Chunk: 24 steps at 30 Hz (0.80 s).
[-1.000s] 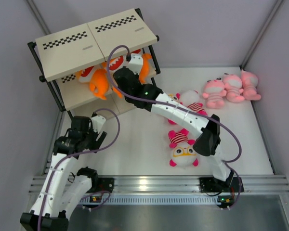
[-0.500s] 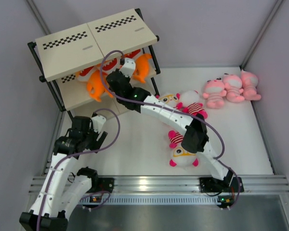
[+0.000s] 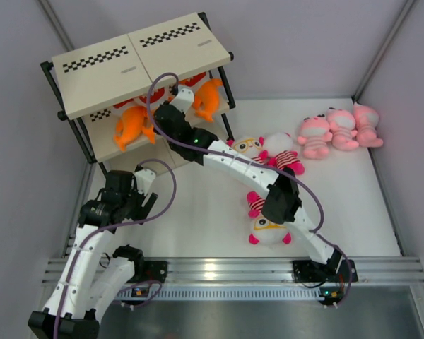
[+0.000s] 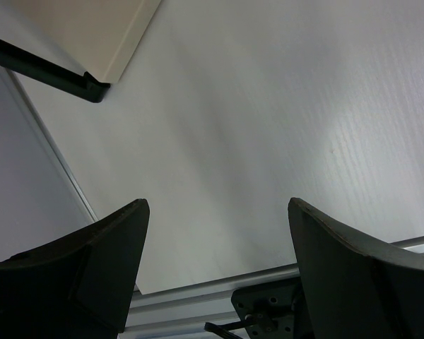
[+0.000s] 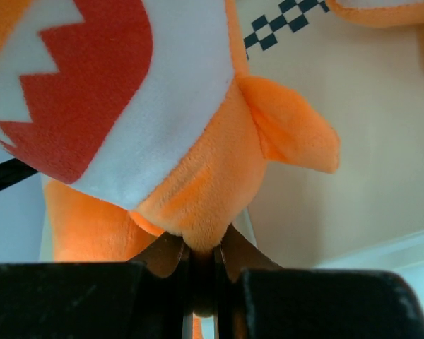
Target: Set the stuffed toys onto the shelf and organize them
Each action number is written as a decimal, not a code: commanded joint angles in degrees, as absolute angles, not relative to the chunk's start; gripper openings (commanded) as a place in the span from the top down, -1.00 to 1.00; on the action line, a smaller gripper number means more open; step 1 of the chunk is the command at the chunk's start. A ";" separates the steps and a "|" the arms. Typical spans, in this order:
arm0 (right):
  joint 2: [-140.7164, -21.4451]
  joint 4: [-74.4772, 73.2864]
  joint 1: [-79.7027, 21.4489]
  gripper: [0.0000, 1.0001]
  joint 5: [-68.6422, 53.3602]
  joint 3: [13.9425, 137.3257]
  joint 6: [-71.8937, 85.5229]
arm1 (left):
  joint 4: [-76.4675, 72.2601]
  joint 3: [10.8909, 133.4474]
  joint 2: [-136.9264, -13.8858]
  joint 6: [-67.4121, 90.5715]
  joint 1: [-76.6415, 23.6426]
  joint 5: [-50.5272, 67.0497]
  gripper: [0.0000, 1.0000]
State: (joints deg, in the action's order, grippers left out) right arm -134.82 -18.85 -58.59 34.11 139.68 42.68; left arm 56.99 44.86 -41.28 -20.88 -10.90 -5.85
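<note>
The shelf (image 3: 127, 67) stands at the back left. Two orange stuffed toys (image 3: 131, 124) (image 3: 209, 99) lie on its middle board, either side of my right wrist (image 3: 175, 113), which reaches in under the top board. In the right wrist view my right gripper (image 5: 201, 244) is shut on a fold of an orange toy (image 5: 198, 183) with a white-red face. Three pink toys (image 3: 341, 129) lie at the back right. Magenta-striped toys (image 3: 283, 152) (image 3: 268, 224) lie mid-table. My left gripper (image 4: 218, 212) hangs open over bare table.
The shelf's beige board and black foot (image 4: 71, 74) show at the top left of the left wrist view. My right arm (image 3: 283, 198) stretches across the striped toys. Grey walls close in the table on three sides; an aluminium rail (image 3: 226, 268) runs along the near edge.
My right arm has swung left and further into the shelf with the orange toy. The left orange toy on the middle board has slid left. The left arm has not moved.
</note>
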 commanded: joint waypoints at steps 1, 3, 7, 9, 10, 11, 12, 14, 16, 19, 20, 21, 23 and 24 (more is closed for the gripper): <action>-130.61 -18.56 -57.92 0.87 38.14 139.94 42.63 | 54.93 45.44 -41.31 -19.51 -11.07 -5.80 -0.72; -130.87 -17.23 -57.57 0.34 36.57 139.83 41.93 | 54.93 45.70 -41.39 -19.34 -11.07 -5.71 -0.72; -131.84 -18.89 -56.87 -0.05 34.98 142.47 40.78 | 54.93 45.79 -41.84 -19.25 -11.07 -4.92 -0.72; -129.48 -18.90 -56.95 -0.08 35.33 140.72 40.43 | 54.93 45.97 -42.01 -18.99 -11.07 -4.66 -0.72; -128.33 -18.20 -56.87 -0.08 35.59 137.75 40.26 | 55.11 46.05 -42.10 -18.98 -11.07 -4.40 -0.72; -127.28 -17.32 -56.95 -0.08 36.12 136.07 40.08 | 55.02 46.14 -42.10 -18.90 -11.07 -4.22 -0.72; -125.09 -15.49 -57.04 0.00 36.91 134.49 39.99 | 55.02 46.23 -42.10 -18.90 -11.07 -4.13 -0.72; -123.76 -13.89 -57.04 0.27 37.35 131.40 39.99 | 55.02 46.14 -42.10 -18.81 -11.07 -4.22 -0.72; -123.49 -13.80 -57.04 0.53 37.53 131.66 39.90 | 55.11 46.14 -42.10 -18.72 -11.07 -4.22 -0.72; -123.14 -14.06 -57.57 0.61 40.16 131.84 38.77 | 55.02 46.14 -41.92 -18.72 -11.07 -4.22 -0.72; -123.05 -14.15 -58.00 0.61 41.99 132.01 36.85 | 55.02 46.14 -41.84 -18.72 -11.07 -4.31 -0.72; -123.05 -14.32 -58.27 0.60 42.79 132.27 35.78 | 55.02 46.14 -41.84 -18.81 -10.99 -4.22 -0.72; -123.31 -14.68 -58.54 0.55 43.15 132.63 35.16 | 55.02 46.05 -41.84 -18.90 -11.07 -4.22 -0.72; -123.48 -14.68 -58.45 0.55 42.81 132.63 35.16 | 55.02 46.05 -41.84 -18.90 -11.07 -4.13 -0.72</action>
